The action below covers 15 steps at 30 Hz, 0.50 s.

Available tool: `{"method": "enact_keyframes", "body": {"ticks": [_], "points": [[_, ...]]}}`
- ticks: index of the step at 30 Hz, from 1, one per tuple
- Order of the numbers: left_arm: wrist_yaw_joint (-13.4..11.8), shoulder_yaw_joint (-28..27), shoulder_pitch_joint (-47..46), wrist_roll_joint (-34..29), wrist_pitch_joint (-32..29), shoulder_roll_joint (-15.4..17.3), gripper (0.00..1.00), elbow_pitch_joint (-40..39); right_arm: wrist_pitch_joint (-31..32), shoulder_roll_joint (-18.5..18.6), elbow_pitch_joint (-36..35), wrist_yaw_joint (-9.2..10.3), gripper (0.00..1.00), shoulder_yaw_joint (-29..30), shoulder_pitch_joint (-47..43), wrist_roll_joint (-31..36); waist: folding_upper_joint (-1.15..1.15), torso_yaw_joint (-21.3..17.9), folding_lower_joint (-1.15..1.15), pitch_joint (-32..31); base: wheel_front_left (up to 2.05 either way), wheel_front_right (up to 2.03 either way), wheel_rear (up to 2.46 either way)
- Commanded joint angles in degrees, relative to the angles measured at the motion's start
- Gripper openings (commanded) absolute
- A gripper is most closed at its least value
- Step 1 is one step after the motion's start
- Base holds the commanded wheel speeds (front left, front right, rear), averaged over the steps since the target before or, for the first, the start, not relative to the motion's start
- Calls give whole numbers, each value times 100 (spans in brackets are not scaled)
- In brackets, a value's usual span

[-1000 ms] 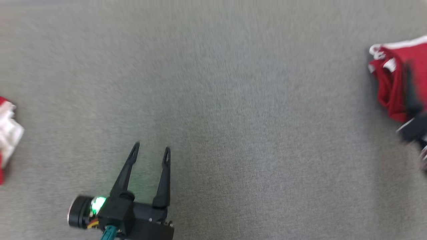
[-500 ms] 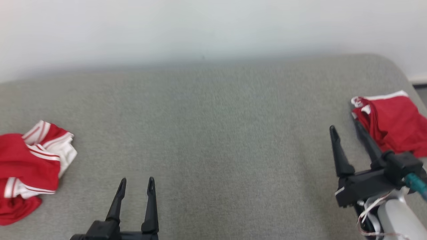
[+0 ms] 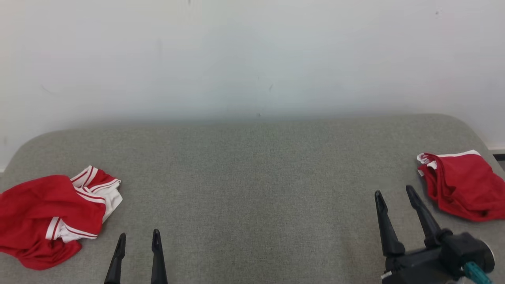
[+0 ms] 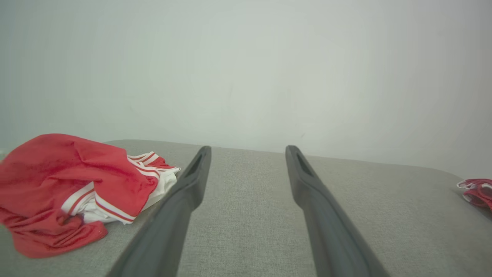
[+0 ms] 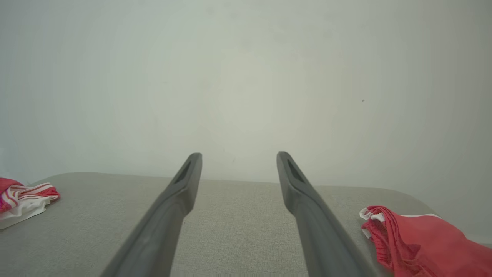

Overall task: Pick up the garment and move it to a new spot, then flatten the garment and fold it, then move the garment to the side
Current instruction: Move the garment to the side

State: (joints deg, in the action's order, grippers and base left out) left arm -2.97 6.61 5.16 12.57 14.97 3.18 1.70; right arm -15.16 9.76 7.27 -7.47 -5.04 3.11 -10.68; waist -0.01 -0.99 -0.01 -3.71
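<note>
Left gripper (image 3: 139, 234) has its jaws wide with nothing in them. It is raised well above the near edge of the grey surface (image 3: 256, 177), just right of the left garment (image 3: 47, 213) and not touching it. Right gripper (image 3: 394, 191) is wide and empty too, just left of the right garment (image 3: 465, 189), with a gap between them.

We read the left garment as the one to work. It's a crumpled red heap with white striped trim at the near left of the surface. The right garment looks compact and sits at the right edge, so it's likely the "side" pile. We can't confirm which one the task means.

Handling, our call:
- It looks like thin sportswear: light, limp, not fragile.
- It should drape and sag when lifted, and shouldn't slide much on the textured cover.
- The layers are thin, so the fingers must press into the surface to get cloth between them.
- Best grab is the white striped hem (image 3: 100, 187) on the heap's far right. It's raised, looks doubled, and is close to the left gripper.
- Pinching the red top of the heap risks lifting several layers at once.

Unclear:
- The heap's left part runs off the head view's edge. The left wrist view shows more of it, but folds hide what's underneath.
- We can't tell shirt from shorts, or where the corners are.
- The right garment is cut off at the right edge.
- The left gripper's body is cut off by the head view's bottom edge.
</note>
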Motion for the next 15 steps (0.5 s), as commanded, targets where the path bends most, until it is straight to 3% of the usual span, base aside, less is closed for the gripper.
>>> {"method": "enact_keyframes", "body": {"ticks": [1,7,15], "points": [[77,-44,137,-71,16,-14,100,-59,-7,-40,-93,-3,100,34,-216,94,1,59,1,-128,0,0,0],[344,-60,352,-477,16,-23,100,-147,-8,-218,-385,-3,100,193,-831,273,1,75,1,-220,0,0,0],[435,-119,588,-765,17,-27,100,-94,-8,-326,-461,-3,100,132,-1207,340,1,47,1,-315,0,0,0]]}}
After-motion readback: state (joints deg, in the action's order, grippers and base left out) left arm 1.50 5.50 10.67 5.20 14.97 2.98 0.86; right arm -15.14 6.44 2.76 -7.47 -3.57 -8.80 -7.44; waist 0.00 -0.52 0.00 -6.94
